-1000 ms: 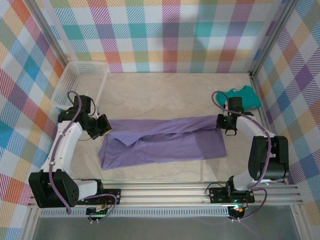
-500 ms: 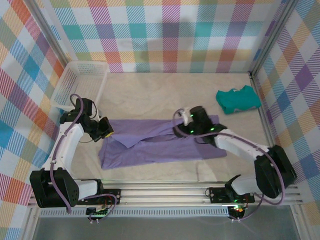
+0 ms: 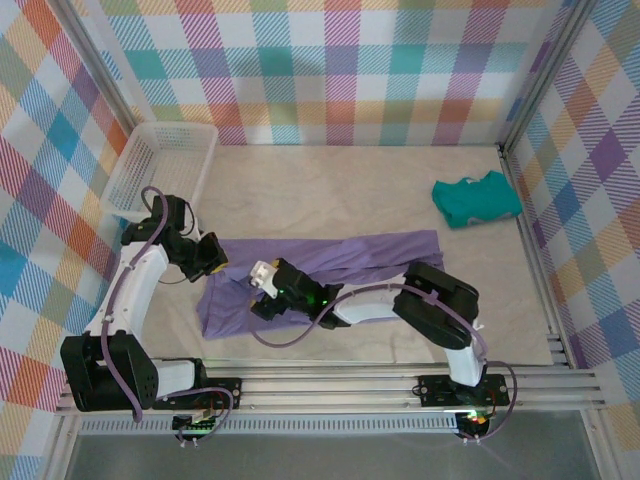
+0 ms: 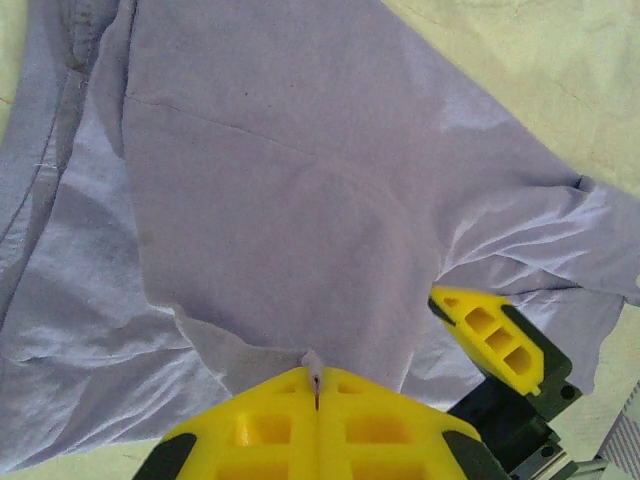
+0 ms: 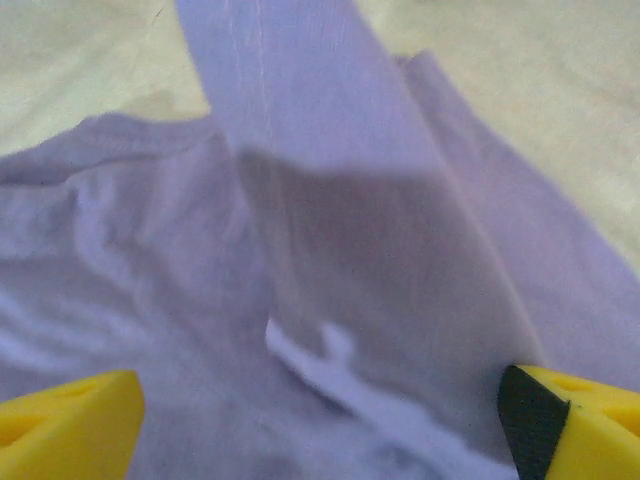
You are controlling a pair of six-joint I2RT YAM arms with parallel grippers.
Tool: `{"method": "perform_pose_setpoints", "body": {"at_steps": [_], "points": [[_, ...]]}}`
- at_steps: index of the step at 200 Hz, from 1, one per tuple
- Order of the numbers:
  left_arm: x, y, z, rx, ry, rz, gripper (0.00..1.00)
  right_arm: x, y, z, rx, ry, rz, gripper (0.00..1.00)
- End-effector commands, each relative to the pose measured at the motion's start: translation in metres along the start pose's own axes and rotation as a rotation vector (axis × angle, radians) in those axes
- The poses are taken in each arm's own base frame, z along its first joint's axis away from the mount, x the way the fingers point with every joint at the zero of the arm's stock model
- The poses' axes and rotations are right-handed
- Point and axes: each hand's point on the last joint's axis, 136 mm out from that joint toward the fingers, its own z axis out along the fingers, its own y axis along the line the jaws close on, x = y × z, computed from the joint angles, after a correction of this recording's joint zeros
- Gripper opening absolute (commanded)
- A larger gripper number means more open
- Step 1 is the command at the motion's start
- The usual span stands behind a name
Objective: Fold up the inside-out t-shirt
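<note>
tabletop (image 3: 330,190): beige, plaid walls (image 3: 330,70) all round, white basket (image 3: 160,165) far left, teal garment (image 3: 476,198) far right
t-shirt (image 3: 390,250): lavender, stretched across the middle
left fingers (image 4: 280,420): clamped on its edge
right fingers (image 5: 70,420): spread wide just over the cloth
changed: right arm swung over from the shirt's right end – fingers were nearly closed a second ago

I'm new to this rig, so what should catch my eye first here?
A big lavender t-shirt sprawls across the middle of the table; the right tool hangs open over its left part, that arm stretched far across. The left tool pinches the shirt's left edge, and a small teal garment lies far right.
</note>
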Motion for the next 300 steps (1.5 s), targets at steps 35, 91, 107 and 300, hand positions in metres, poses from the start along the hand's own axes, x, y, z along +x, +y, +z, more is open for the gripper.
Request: {"method": "perform_pose_setpoints", "body": {"at_steps": [35, 91, 107, 300], "points": [[-0.007, -0.005, -0.005, 0.021, -0.004, 0.001, 0.0, -0.016, -0.018, 0.031, 0.234, -0.048, -0.072, 1.0], [-0.009, -0.004, -0.005, 0.017, -0.008, 0.006, 0.0, -0.018, -0.055, 0.02, 0.49, -0.037, -0.085, 0.94], [-0.01, -0.003, -0.004, 0.011, -0.01, 0.009, 0.0, -0.018, -0.059, 0.013, 0.503, -0.036, -0.092, 0.89], [-0.006, 0.016, 0.006, -0.056, -0.014, 0.009, 0.0, 0.001, -0.013, -0.028, 0.09, 0.119, -0.119, 0.11]]}}
